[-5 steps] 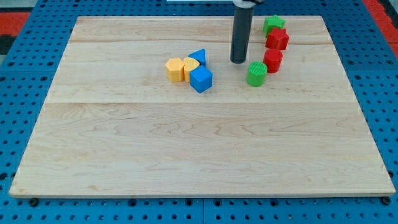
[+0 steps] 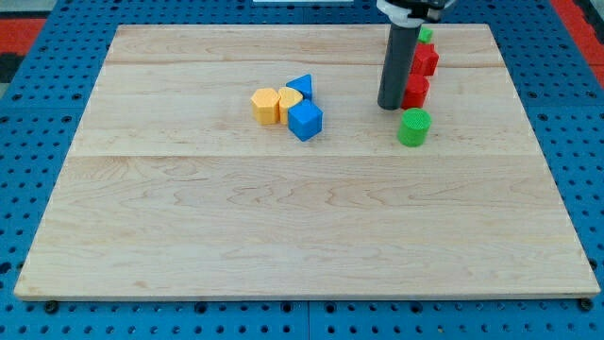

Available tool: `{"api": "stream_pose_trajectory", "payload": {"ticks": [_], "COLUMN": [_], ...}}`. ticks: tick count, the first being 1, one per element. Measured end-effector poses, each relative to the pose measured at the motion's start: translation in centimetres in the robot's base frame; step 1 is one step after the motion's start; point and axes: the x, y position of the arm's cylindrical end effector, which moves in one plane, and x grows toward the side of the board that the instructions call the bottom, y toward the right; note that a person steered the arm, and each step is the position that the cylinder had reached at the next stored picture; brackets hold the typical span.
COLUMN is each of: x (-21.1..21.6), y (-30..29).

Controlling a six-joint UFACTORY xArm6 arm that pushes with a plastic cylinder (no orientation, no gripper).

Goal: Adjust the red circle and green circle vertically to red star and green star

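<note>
The green circle (image 2: 413, 127) sits on the wooden board (image 2: 283, 217) right of centre near the top. The red circle (image 2: 416, 91) stands just above it, partly hidden by my rod. The red star (image 2: 426, 60) lies above the red circle, and only a sliver of the green star (image 2: 426, 35) shows behind the rod at the top edge. My tip (image 2: 390, 106) rests just left of the red circle and up-left of the green circle.
A cluster of two yellow blocks (image 2: 265, 105) (image 2: 290, 98), a blue cube (image 2: 305, 120) and a blue triangle (image 2: 300, 86) lies left of my tip near the board's upper middle. The board rests on a blue pegboard (image 2: 38, 142).
My tip has moved right and slightly down. The green circle has shifted right and down, ending below the red circle. The rod now covers most of the green star.
</note>
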Motion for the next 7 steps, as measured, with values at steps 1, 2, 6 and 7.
{"api": "stream_pose_trajectory", "payload": {"ticks": [1, 2, 6, 7], "x": [-1.1, -1.1, 0.3, -1.3], "y": [1.2, 3.5, 10.4, 8.5]}}
